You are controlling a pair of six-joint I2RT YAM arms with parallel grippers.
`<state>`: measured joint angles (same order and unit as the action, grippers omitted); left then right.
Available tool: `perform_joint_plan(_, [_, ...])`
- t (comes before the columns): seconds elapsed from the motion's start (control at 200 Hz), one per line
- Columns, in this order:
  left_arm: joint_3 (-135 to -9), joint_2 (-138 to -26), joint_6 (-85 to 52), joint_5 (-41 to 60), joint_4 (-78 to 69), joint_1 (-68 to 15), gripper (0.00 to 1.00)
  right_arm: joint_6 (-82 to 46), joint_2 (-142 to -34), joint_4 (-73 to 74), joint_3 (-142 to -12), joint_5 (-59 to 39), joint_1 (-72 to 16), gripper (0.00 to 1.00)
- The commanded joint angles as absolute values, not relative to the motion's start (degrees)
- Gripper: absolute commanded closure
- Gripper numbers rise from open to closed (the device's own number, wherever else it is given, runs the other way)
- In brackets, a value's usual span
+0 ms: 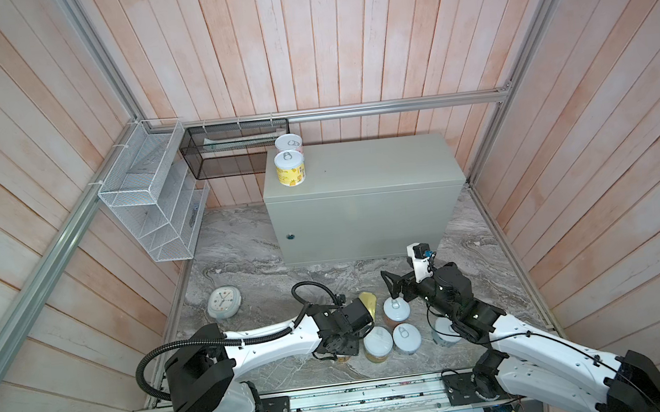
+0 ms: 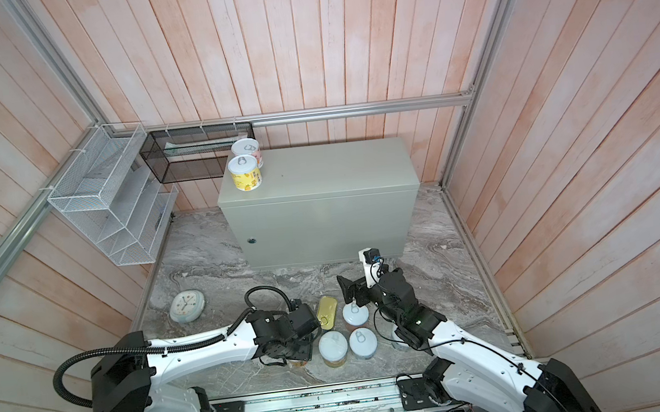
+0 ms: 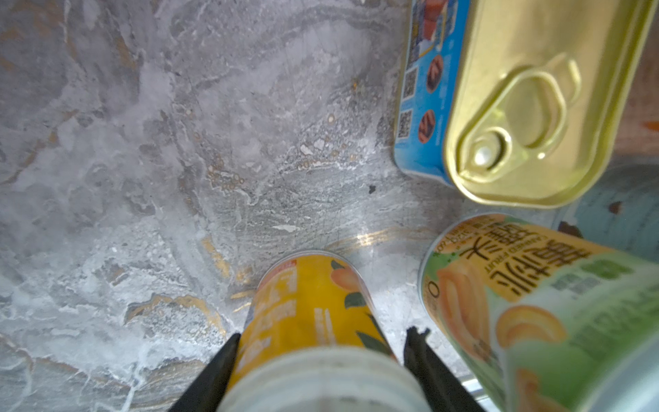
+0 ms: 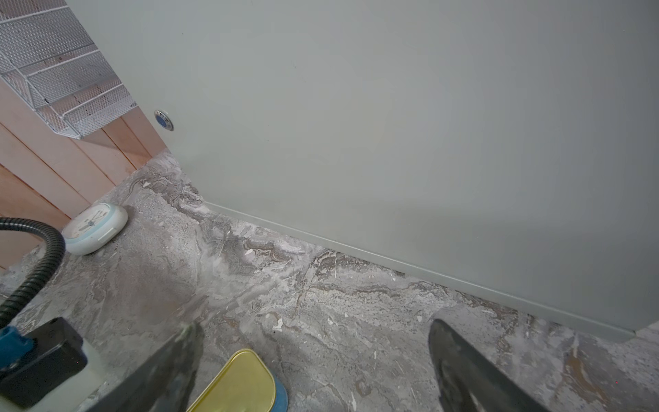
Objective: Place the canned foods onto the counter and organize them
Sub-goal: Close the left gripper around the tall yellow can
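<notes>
Counter [image 1: 358, 170]: I log a yellow can [image 1: 290, 169] and a pink can [image 1: 289, 142] upright at its ten o'clock corner.
Marble floor [image 1: 240, 245], six o'clock of the counter: gold tin [image 1: 368, 303], loose cans [image 1: 407, 337], orange can [image 3: 310, 303].
Left gripper [image 3: 324, 333]: astride the orange can; I cannot tell if it pinches.
Right gripper [image 4: 313, 356]: spread, empty.
Black mesh basket [image 1: 230, 150]: pale contents I cannot identify.

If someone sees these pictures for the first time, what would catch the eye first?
The big grey-green counter at the back, with two cans standing at the left end of its top. Nearer, a group of cans and a gold tin wait on the marble. In the left wrist view, the left gripper has its fingers on both sides of a yellow can.
</notes>
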<state>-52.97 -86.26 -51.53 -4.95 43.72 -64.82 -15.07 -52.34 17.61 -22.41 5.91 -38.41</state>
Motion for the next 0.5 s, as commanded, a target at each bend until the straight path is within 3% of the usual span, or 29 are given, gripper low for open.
perform_joint_plan(0.0, [-55.7,-86.53,-49.55,-3.85,43.71,-64.36,0.45,-15.8,-52.56,18.49,-22.93,5.71,-38.08,0.02])
perform_joint_plan(0.495, [-51.45,-83.13,-46.55,-0.53,40.1,-58.85,0.48,-16.37,-53.76,18.9,-23.92,3.97,-38.08,0.02])
